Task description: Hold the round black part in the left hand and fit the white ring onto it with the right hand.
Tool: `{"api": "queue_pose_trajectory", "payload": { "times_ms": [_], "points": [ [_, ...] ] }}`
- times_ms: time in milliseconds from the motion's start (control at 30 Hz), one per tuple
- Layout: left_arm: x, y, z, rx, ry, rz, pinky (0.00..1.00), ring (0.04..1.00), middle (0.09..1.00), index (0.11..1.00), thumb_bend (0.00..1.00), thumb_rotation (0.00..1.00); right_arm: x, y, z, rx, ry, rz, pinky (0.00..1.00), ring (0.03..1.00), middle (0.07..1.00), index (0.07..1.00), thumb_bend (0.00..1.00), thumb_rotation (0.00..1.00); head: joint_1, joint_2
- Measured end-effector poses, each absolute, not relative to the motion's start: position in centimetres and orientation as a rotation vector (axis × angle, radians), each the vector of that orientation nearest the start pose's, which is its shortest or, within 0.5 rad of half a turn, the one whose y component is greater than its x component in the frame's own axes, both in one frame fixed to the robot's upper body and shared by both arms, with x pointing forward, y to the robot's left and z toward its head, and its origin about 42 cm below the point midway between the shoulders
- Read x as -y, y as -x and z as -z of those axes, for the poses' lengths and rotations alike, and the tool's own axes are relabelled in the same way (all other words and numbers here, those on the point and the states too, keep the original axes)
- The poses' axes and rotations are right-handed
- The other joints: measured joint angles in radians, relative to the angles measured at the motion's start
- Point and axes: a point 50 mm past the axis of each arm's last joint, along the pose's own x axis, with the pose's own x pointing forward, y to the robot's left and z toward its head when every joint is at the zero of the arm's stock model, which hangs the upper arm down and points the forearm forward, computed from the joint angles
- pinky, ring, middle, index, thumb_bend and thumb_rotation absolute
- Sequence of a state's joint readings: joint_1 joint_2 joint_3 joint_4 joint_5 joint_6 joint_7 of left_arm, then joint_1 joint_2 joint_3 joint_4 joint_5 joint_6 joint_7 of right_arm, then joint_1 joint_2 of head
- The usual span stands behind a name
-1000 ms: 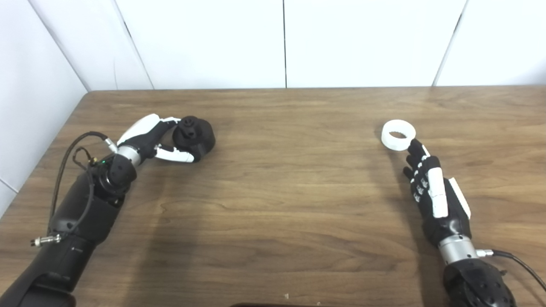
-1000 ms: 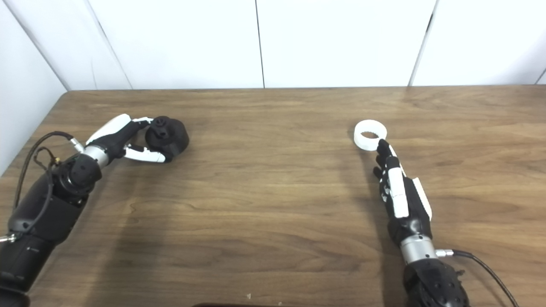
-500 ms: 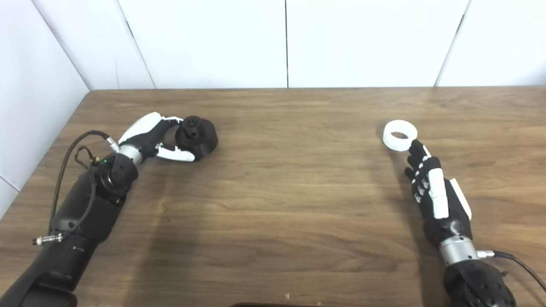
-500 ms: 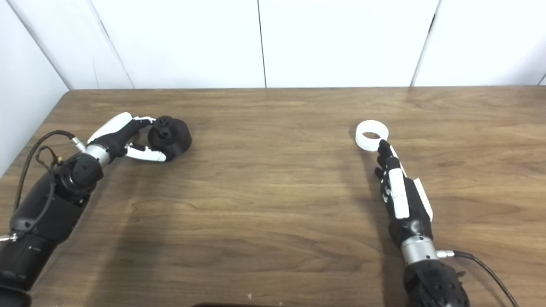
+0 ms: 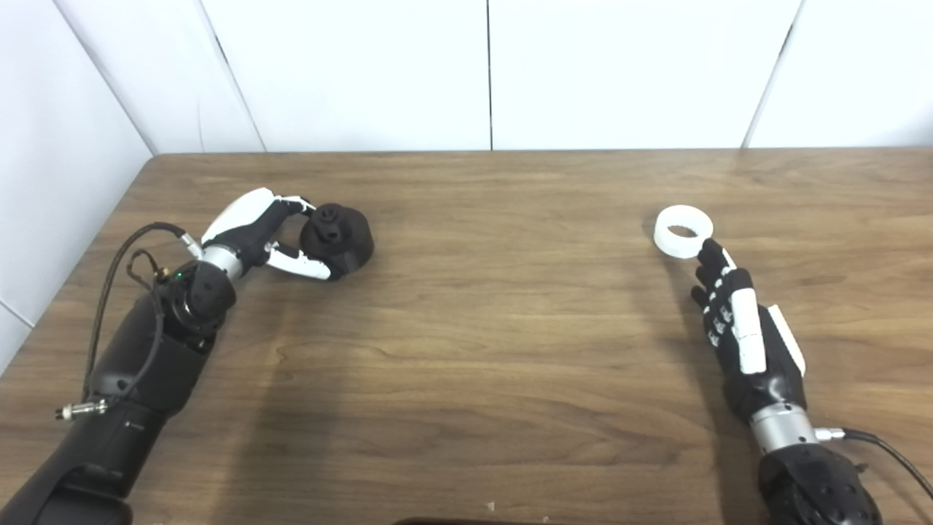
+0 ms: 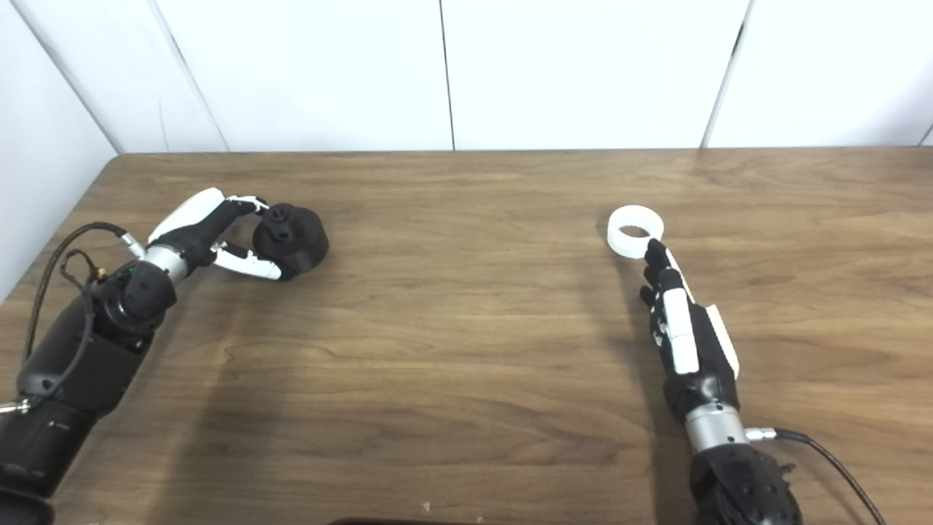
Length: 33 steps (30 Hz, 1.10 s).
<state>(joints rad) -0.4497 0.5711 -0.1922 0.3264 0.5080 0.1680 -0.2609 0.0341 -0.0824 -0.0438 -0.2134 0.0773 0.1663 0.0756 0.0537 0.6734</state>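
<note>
The round black part [image 5: 337,230] lies on the wooden surface [image 5: 481,328] at your left, its knobbed face turned upward. Your left hand curls about its near side: the fingers [image 5: 291,205] touch the knob from above and the thumb [image 5: 302,266] reaches under its near edge, a loose cradle that may not yet be a firm grip; the part rests on the surface. The white ring [image 5: 683,231] lies flat at your right, hole upward, well apart from the black part. Your right hand [image 5: 736,324] is held still in front of it, fingers [image 5: 711,255] straight and together, the tips touching or just beside the ring's near rim; it holds nothing. Cables [image 5: 124,262] loop from the left wrist. You can read no brand, label or writing on any part.
</note>
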Motion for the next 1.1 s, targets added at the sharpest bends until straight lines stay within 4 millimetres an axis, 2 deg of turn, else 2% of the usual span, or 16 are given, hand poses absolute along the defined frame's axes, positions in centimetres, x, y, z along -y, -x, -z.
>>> {"api": "queue_pose_trajectory", "payload": {
  "times_ms": [467, 1100],
  "points": [
    [-35.3, -41.5, -17.8, -0.150, -1.108, 0.216, 0.89, 0.983, 0.930, 0.677, 0.73, 0.34, 24.5, -27.1, -13.6, 0.017, 0.013, -0.045, 1.00, 1.000, 0.986, 0.982, 0.64, 1.00, 0.000, 0.002],
    [-31.4, -38.4, -18.9, -0.043, -1.086, 0.318, 0.90, 0.987, 0.932, 0.659, 0.76, 0.32, 24.4, -27.0, -13.8, 0.013, 0.019, -0.047, 1.00, 1.000, 0.986, 0.983, 0.64, 1.00, -0.003, 0.011]
  ]
}}
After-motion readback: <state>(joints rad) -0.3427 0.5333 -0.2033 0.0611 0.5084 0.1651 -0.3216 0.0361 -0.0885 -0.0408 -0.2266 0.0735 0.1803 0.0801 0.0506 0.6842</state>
